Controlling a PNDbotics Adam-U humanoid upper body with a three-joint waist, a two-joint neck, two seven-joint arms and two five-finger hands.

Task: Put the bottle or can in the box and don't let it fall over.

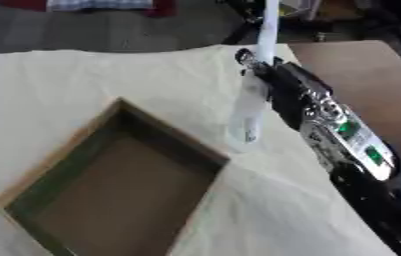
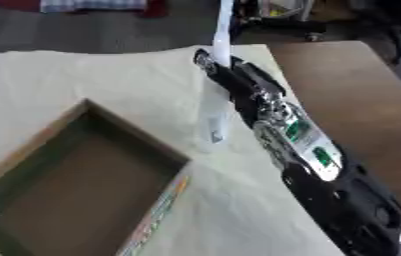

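Note:
A clear plastic bottle with a small label near its base stands upright on the cream cloth, just right of the box. My right hand comes in on a long black and silver arm from the lower right. It sits against the bottle's upper part, with its fingers curled round it. The open brown cardboard box lies at the lower left, with nothing inside. The bottle's base is close to the box's right corner. My left hand shows in neither view.
The cream cloth covers most of the table. Bare brown tabletop shows at the right. The bottle's long white neck rises above the hand. Dark floor and clutter lie beyond the far edge.

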